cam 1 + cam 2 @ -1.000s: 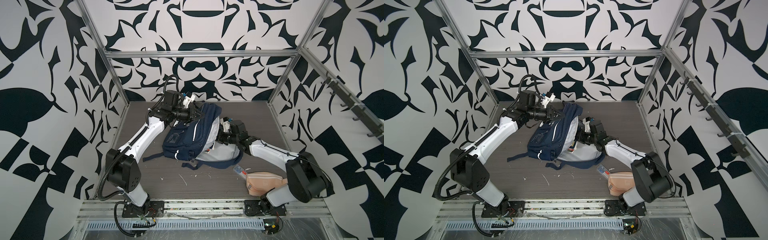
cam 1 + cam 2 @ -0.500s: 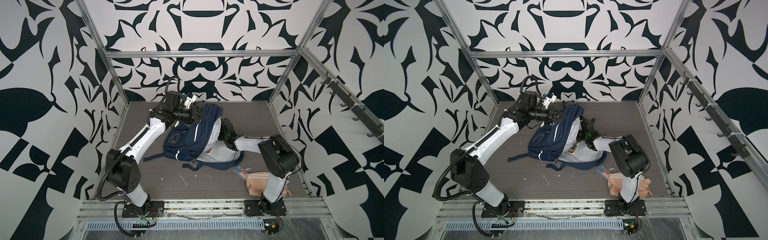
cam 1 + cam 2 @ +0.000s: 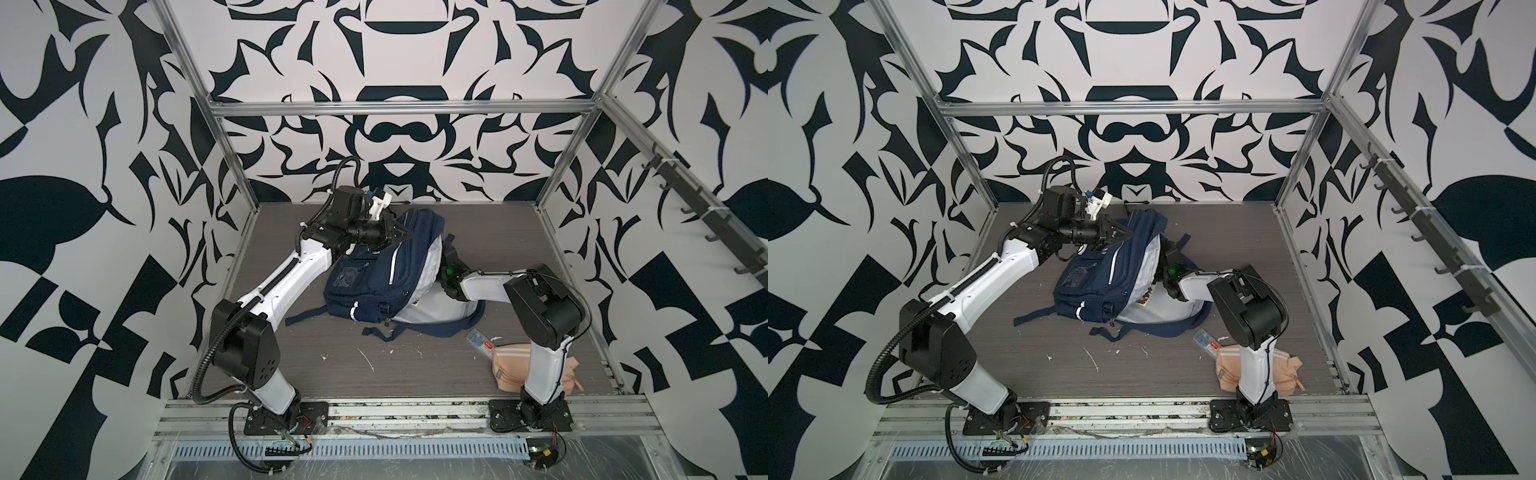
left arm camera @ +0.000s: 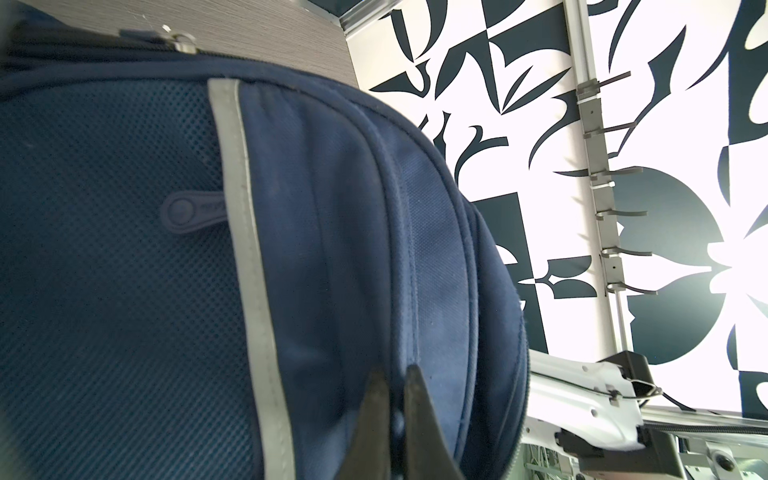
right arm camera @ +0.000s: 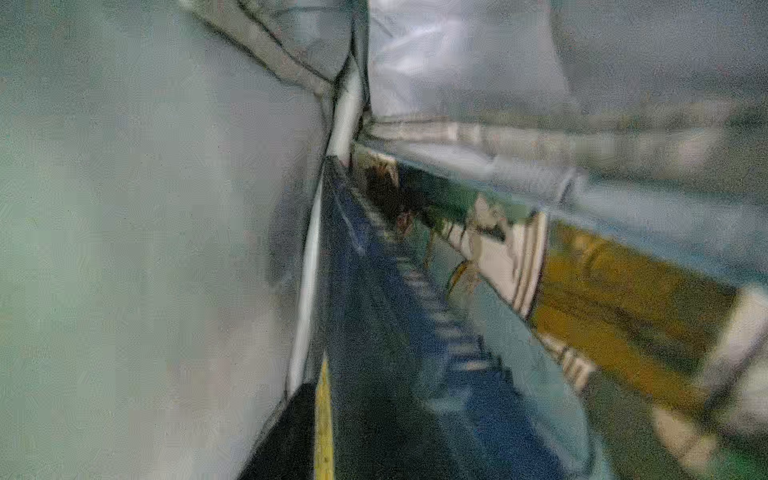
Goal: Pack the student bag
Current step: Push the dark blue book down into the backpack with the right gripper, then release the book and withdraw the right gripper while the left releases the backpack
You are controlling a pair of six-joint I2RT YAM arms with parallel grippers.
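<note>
Watching from my desk: the walls (image 3: pixel 399 62) are covered in a bold black-and-white leafy print on all three sides. A silver aluminium frame (image 3: pixel 399 109) runs up the corners and across the back. The floor (image 3: pixel 498 232) is grey wood-grain with a few white scraps (image 3: pixel 368 359) near the front. A hook rail (image 3: pixel 702 208) is on the right in both top views. A slotted strip (image 3: pixel 374 451) runs along the front edge. The light is bright and even, and the panels look nearly blown out in the left wrist view.

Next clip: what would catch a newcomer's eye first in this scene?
The navy student bag lies mid-table, its top edge pinched by the left gripper. The right arm reaches into the bag's opening. A peach pouch sits front right, by that arm's base.
</note>
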